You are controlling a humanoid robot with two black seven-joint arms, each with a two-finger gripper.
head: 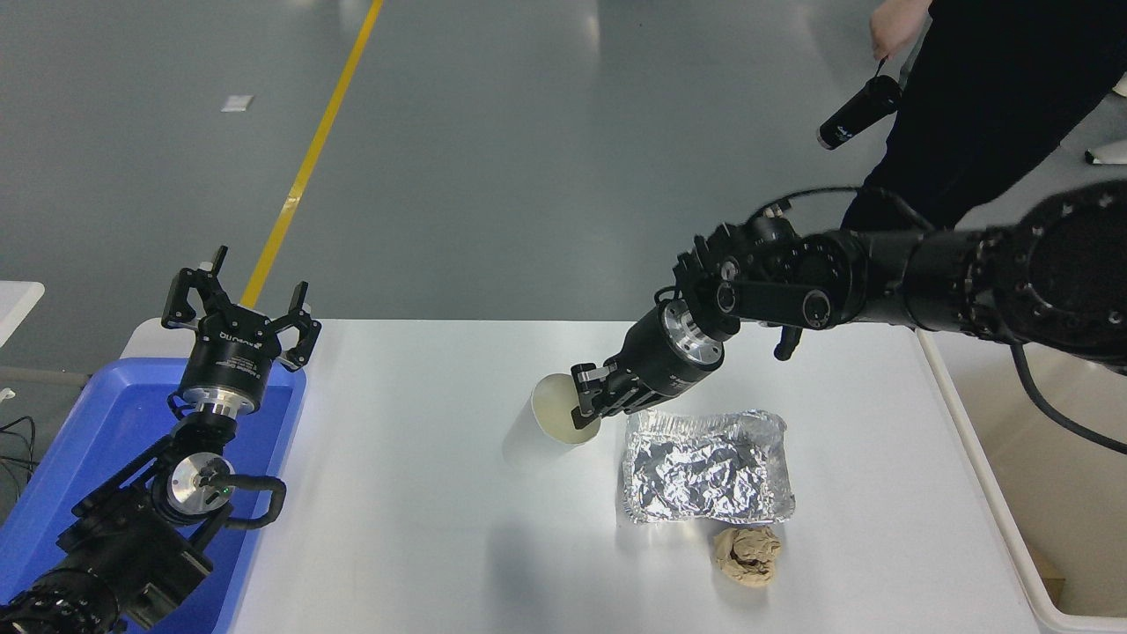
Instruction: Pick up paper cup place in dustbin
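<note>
Paper cup (556, 414), tapered with a cream inside, hung tilted above the white table (423, 493), its rolled rim pinched by the right gripper (588, 407). Crinkled foil tray (704, 467) and crumpled brown paper ball (747, 556) lay nearby. Left gripper (239, 304) was spread open over the blue bin (79, 458).

Lab: yellow-lined grey floor (528, 132)
</note>
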